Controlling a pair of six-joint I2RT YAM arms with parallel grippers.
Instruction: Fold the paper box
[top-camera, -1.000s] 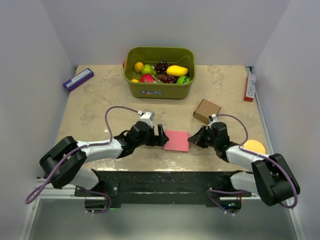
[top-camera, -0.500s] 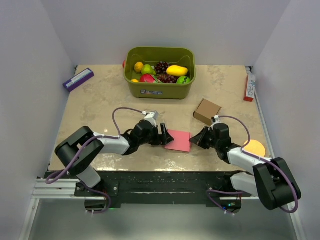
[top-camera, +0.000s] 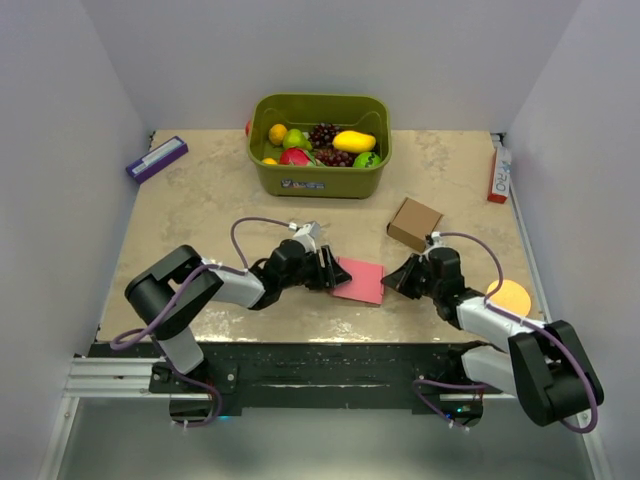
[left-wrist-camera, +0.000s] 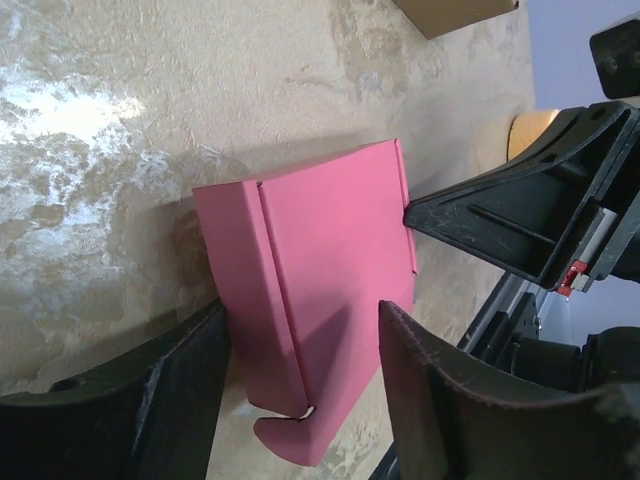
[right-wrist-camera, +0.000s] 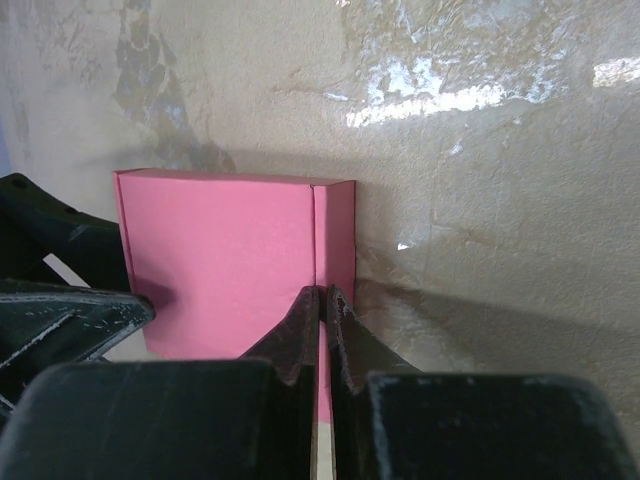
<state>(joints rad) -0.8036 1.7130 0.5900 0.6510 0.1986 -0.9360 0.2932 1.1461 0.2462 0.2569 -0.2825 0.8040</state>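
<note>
The paper box (top-camera: 360, 281) is a flat pink card piece lying on the table between my two arms. My left gripper (top-camera: 329, 270) reaches it from the left. In the left wrist view its jaws stand apart, straddling the near end of the paper box (left-wrist-camera: 330, 260); the left finger (left-wrist-camera: 170, 390) is beside a folded side panel and the right finger (left-wrist-camera: 440, 400) is over the top face. My right gripper (top-camera: 394, 281) is shut, its tips (right-wrist-camera: 322, 296) resting on the fold line at the edge of the paper box (right-wrist-camera: 220, 250).
A green bin (top-camera: 320, 178) of toy fruit stands at the back. A small brown cardboard box (top-camera: 414, 222) lies right of centre, an orange disc (top-camera: 510, 296) near the right arm, a purple box (top-camera: 157, 157) back left, a red-white carton (top-camera: 498, 172) back right.
My left arm has pushed rightward onto the paper box and its jaws have narrowed around the box's end. The box has slid slightly right. The right gripper stays shut against it.
</note>
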